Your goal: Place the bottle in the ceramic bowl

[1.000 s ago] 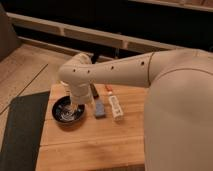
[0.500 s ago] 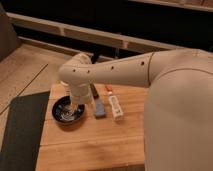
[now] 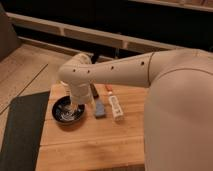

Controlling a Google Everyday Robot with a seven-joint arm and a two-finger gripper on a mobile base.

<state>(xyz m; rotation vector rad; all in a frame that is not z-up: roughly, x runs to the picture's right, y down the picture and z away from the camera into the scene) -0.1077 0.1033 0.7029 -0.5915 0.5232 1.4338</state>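
Wooden table against a dark wall: the arm hung over the bowl, the bottle not yet taken.

From the camera view, the gripper [image 3: 75,105] pointed down just above the ceramic bowl [image 3: 64,116], which stood on the table [image 3: 100,147] near the edge closest to a dark mat [image 3: 20,130]. The jaws were apart, with nothing visible between them. The bottle [image 3: 116,106] lay on its side, well apart from the gripper, just beside a blue-grey block [image 3: 100,108] that sat between it and the bowl. Lying flat like that, it probably offered its narrow width to a top-down pinch. The bowl sat open side up, ready to receive it. The pickup seemed not yet begun, and the gripper would likely need to cross over the block first.
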